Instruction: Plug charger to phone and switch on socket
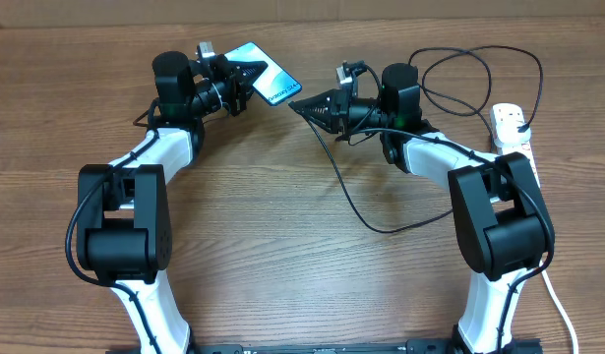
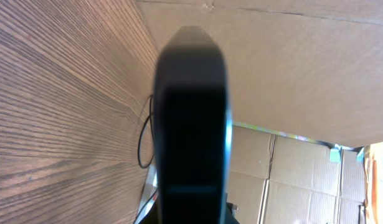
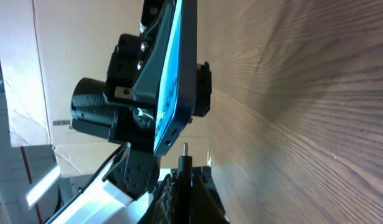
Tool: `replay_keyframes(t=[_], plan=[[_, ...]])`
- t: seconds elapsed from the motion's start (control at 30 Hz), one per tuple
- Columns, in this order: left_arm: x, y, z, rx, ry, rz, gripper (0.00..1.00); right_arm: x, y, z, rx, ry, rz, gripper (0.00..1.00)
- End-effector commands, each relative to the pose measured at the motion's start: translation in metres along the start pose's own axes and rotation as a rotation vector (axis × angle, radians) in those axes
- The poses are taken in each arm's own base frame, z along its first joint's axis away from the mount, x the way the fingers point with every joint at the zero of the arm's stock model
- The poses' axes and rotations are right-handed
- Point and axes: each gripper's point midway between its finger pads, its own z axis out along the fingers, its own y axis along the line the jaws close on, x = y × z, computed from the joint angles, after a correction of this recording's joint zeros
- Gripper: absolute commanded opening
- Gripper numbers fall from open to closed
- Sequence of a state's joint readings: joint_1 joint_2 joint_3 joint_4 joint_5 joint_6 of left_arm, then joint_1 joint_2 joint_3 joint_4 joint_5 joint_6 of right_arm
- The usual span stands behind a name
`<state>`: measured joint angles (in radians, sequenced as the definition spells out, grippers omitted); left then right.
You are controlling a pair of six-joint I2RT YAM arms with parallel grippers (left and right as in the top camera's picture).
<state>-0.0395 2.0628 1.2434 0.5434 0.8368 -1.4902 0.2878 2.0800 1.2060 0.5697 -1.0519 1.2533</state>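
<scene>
Tight jaws: phone (image 1: 266, 77) left, charger (image 3: 185, 165) right

Two robot arms (image 1: 125, 211), one phone (image 1: 264, 76), one charger (image 1: 389, 231), one socket (image 1: 506, 133), one wooden table (image 1: 282, 265)

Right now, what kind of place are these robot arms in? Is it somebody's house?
Probably a robot lab or workroom, not a home. A left arm and a right arm stand at a wooden table, cardboard boxes are stacked behind, and a white power strip lies on the table.

White arm links (image 1: 435, 149), bulky black joints (image 1: 115, 221), pointed black right claw (image 1: 300, 106).
</scene>
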Motion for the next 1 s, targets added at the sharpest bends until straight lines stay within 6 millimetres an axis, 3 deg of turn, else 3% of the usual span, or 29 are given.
replay_keyframes(t=[0.0, 0.97], plan=[[0.001, -0.024, -0.003, 0.04, 0.002, 0.054, 0.04, -0.001, 0.022, -0.005, -0.037, 0.01, -0.051, 0.04], [0.0, -0.024, -0.002, 0.04, -0.003, 0.052, 0.04, -0.011, 0.023, -0.005, -0.034, -0.048, -0.037, 0.04]])
